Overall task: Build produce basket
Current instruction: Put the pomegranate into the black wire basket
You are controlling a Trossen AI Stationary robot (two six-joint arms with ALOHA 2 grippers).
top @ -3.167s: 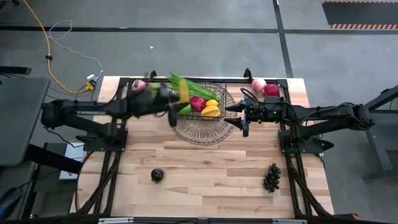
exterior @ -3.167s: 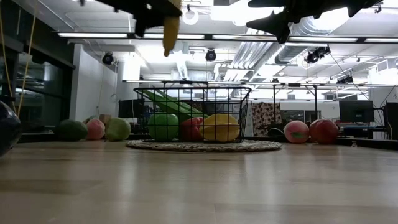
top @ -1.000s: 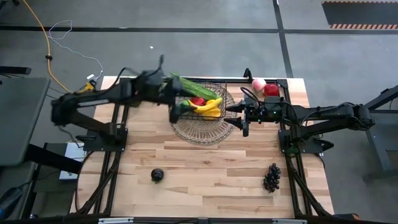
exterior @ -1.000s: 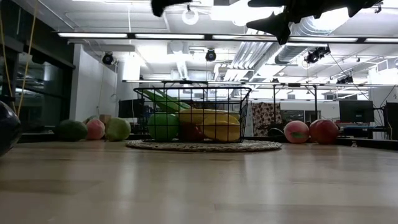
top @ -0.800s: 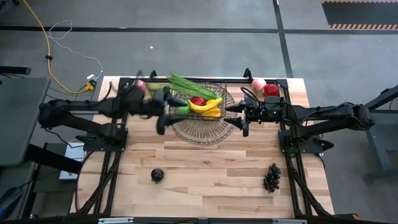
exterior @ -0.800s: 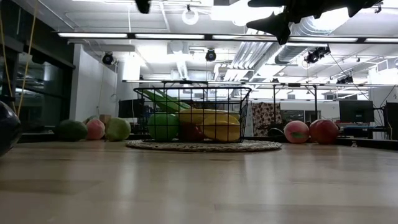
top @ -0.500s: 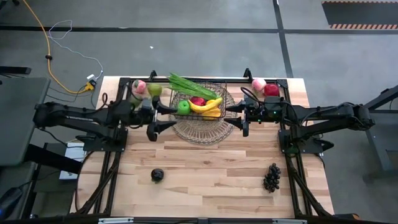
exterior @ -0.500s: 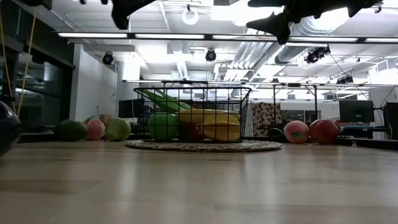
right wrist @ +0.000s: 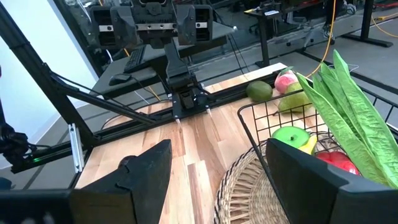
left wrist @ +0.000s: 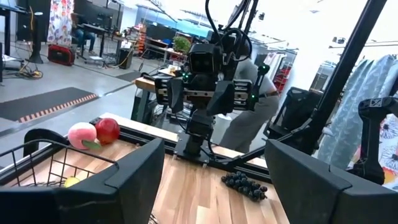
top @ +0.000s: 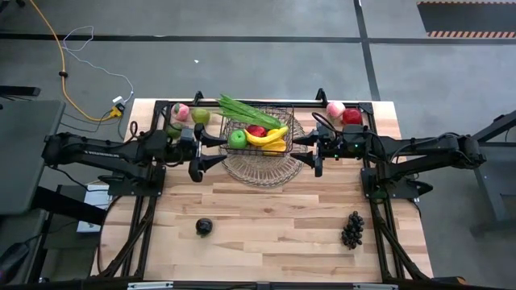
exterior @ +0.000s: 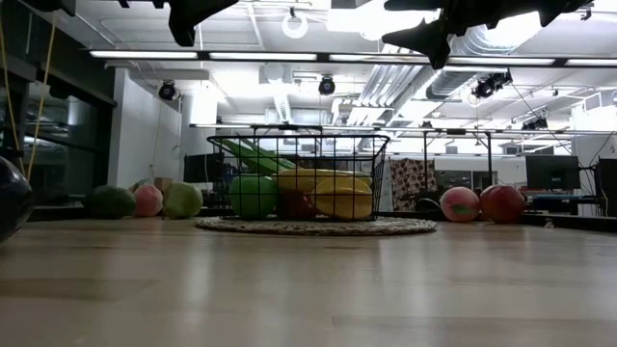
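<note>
Because the basket (top: 260, 135) sits on a round woven tray (top: 258, 169) midway between the arms, either can reach it; it already holds a banana (top: 268, 136), green apple (top: 237, 138) and leafy bunch (top: 242, 109). Just beside its left edge hovers the left gripper (top: 211, 151), fingers spread wide and empty. Opposite, the right gripper (top: 308, 151) waits, likewise spread and empty. Grapes (top: 351, 229) lie well apart.

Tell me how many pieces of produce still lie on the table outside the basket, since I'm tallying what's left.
7: three at the far left corner, a peach, a pear and a green fruit; a peach and red apple far right; a plum and grapes near.
</note>
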